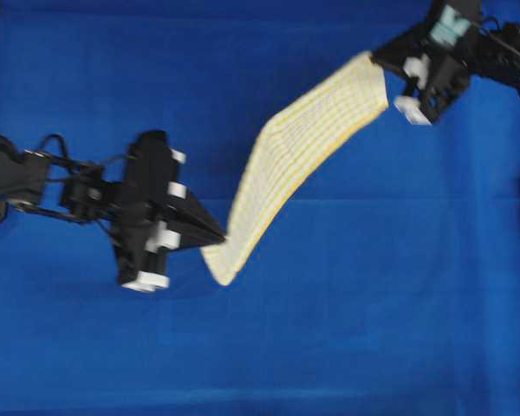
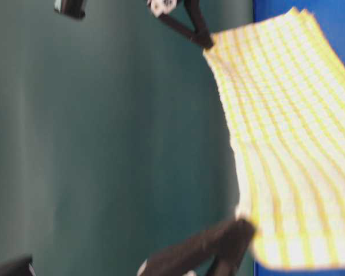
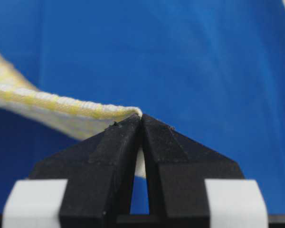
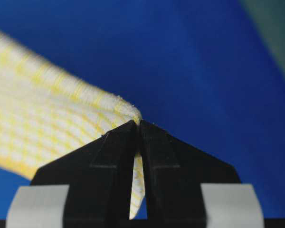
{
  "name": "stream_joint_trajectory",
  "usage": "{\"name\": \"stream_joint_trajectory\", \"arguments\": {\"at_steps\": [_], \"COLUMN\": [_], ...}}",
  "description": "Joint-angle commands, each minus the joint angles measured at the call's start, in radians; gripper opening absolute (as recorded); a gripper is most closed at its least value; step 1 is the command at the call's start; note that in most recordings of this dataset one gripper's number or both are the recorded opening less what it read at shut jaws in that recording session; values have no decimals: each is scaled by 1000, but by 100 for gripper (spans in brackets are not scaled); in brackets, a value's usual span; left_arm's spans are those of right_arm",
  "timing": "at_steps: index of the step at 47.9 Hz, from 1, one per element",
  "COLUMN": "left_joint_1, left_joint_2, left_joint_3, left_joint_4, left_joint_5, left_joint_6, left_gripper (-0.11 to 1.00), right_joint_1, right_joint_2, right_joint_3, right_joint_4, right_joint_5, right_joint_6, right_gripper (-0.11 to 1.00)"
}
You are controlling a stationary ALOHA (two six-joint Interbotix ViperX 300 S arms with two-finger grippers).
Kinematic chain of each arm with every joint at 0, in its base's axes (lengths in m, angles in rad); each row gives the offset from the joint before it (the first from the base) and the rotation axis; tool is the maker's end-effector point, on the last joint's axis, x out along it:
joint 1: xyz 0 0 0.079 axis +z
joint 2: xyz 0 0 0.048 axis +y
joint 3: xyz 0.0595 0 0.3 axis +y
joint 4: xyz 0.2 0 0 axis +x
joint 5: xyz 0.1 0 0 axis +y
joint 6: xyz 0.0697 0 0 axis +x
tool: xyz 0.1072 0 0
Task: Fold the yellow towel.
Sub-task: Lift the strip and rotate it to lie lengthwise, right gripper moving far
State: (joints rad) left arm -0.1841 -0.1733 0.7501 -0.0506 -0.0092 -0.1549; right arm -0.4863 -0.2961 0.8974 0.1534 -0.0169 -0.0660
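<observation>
- Yellow towel (image 1: 303,147) lifted off the blue table (image 1: 373,329), strung as a sagging band from 7 o'clock to 1 o'clock in the overhead view.
- Left gripper (image 1: 218,234) clamped on the towel's lower end, at 9 o'clock of it; jaws pinched tight on the cloth edge.
- Right gripper (image 1: 380,59) clamped on the upper corner, at 1 o'clock; jaws likewise pinched together.
- Overhead and table-level views blurred.

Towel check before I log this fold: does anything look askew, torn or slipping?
Nothing stands out. The towel hangs in a sagging band between the left claw and the right claw, each shut on a corner. No tear shows; the frames are blurred, so fine damage can't be ruled out.
</observation>
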Motion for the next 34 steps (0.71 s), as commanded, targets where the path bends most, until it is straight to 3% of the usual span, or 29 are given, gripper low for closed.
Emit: {"name": "stream_joint_trajectory", "arguments": {"at_steps": [1, 22, 34], "left_joint_1": [-12, -32, -32], "left_joint_2": [38, 284, 365], "left_joint_3": [-77, -373, -500], "left_joint_4": [-2, -2, 0], "left_joint_5": [-9, -15, -12], "left_joint_6": [2, 6, 23], "left_gripper": [2, 2, 2], "right_joint_1": [-20, -80, -89], "right_joint_2": [34, 198, 222], "right_joint_3": [-71, -278, -314], "right_joint_4": [-20, -86, -115], "right_joint_5": [-14, -8, -6], "right_joint_6": [-2, -8, -8], "right_gripper": [3, 3, 3]}}
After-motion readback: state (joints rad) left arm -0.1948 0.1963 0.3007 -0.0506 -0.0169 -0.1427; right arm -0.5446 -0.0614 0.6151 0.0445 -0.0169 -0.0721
